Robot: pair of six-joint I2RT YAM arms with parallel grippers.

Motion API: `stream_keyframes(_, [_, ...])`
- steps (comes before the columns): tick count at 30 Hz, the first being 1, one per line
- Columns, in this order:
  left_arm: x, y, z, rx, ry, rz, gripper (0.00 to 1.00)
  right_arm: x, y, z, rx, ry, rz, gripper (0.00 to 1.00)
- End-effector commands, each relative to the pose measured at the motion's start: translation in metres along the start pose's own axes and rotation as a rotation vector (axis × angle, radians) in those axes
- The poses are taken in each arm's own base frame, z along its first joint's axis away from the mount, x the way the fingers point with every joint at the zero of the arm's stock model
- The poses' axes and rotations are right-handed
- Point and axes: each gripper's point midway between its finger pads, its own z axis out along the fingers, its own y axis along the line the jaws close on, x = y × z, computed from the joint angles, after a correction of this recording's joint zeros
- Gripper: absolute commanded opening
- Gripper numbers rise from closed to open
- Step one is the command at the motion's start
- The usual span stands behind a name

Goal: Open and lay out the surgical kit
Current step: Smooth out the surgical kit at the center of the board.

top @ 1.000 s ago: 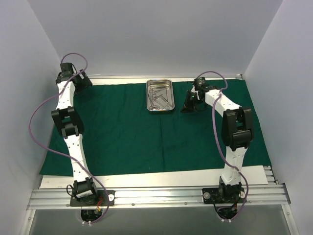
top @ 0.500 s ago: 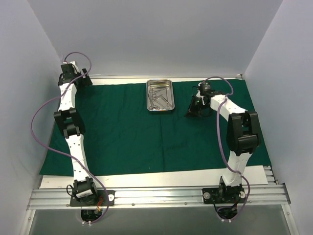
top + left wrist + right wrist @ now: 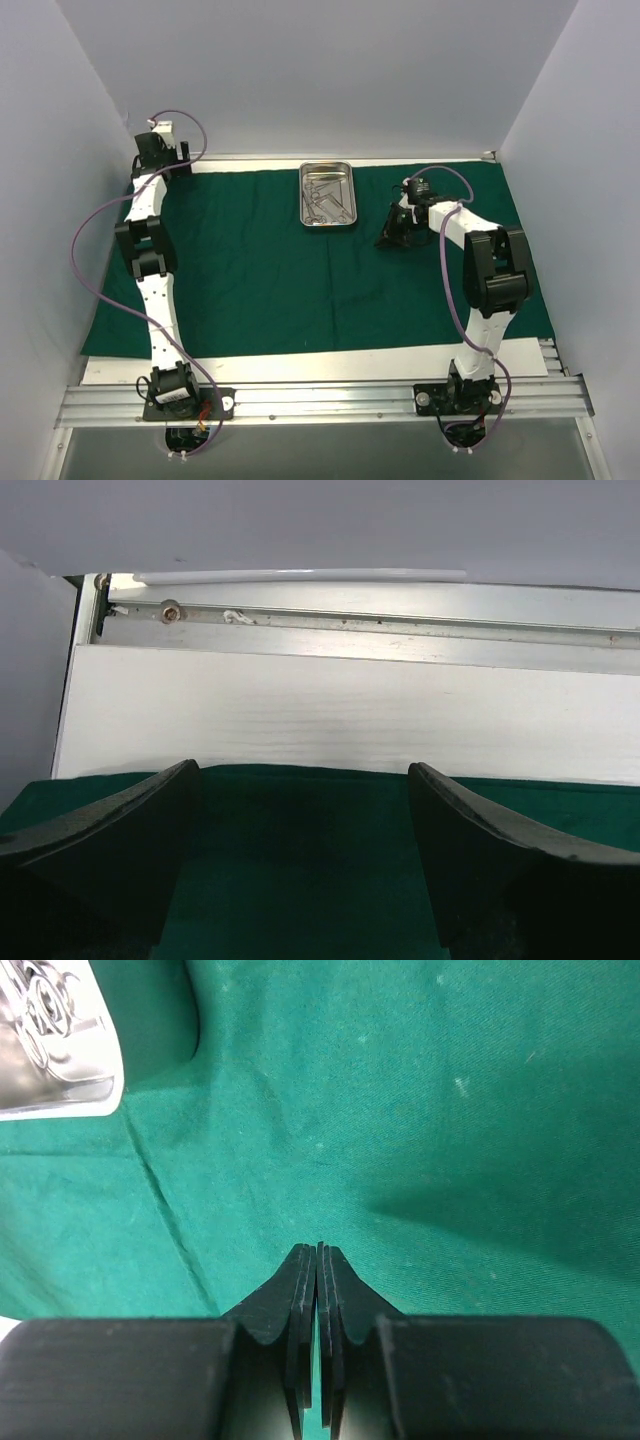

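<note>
The dark green drape (image 3: 250, 270) lies spread flat over the table. On its far middle stands the steel tray (image 3: 304, 196) with several silver instruments (image 3: 328, 202) inside. My left gripper (image 3: 160, 152) hangs over the drape's far left corner. In the left wrist view it (image 3: 302, 768) stands open with nothing between its fingers, only the drape's far edge (image 3: 300, 880) below. My right gripper (image 3: 391, 232) is low over the drape to the right of the tray. It (image 3: 318, 1248) is shut and empty, with green cloth (image 3: 430, 1110) beneath and the tray's corner (image 3: 70, 1085) at upper left.
Bare white table board (image 3: 340, 715) runs beyond the drape's far edge, then a metal rail (image 3: 400, 638) and the back wall. A front rail (image 3: 320, 400) carries both arm bases. Side walls (image 3: 50, 200) close in left and right. A fold crease (image 3: 165, 1200) runs through the cloth.
My left gripper has moved back and slightly right toward the far left corner. The right gripper has slid a little nearer, and its elbow has swung right.
</note>
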Motion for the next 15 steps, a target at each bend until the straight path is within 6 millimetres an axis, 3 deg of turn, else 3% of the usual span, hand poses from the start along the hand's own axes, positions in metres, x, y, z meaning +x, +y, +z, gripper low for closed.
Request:
stream_keyframes(1, [-0.067, -0.002, -0.021, -0.008, -0.175, 0.119, 0.94, -0.004, 0.006, -0.006, -0.036, -0.015, -0.002, 0.01])
stream_keyframes(3, [-0.073, 0.001, -0.025, -0.020, -0.198, 0.145, 0.94, -0.004, 0.003, -0.004, -0.036, -0.008, 0.003, 0.01])
stream_keyframes(7, [-0.064, 0.022, -0.021, -0.073, -0.175, 0.147, 0.94, -0.012, 0.002, -0.007, -0.044, -0.022, 0.011, 0.00])
stream_keyframes(11, [-0.051, 0.031, -0.016, -0.034, -0.152, 0.127, 0.94, -0.017, 0.006, -0.008, -0.053, -0.024, 0.012, 0.01])
stream_keyframes(15, [-0.051, 0.035, -0.014, 0.023, -0.172, 0.089, 0.94, -0.015, 0.002, -0.004, -0.039, -0.003, 0.009, 0.01])
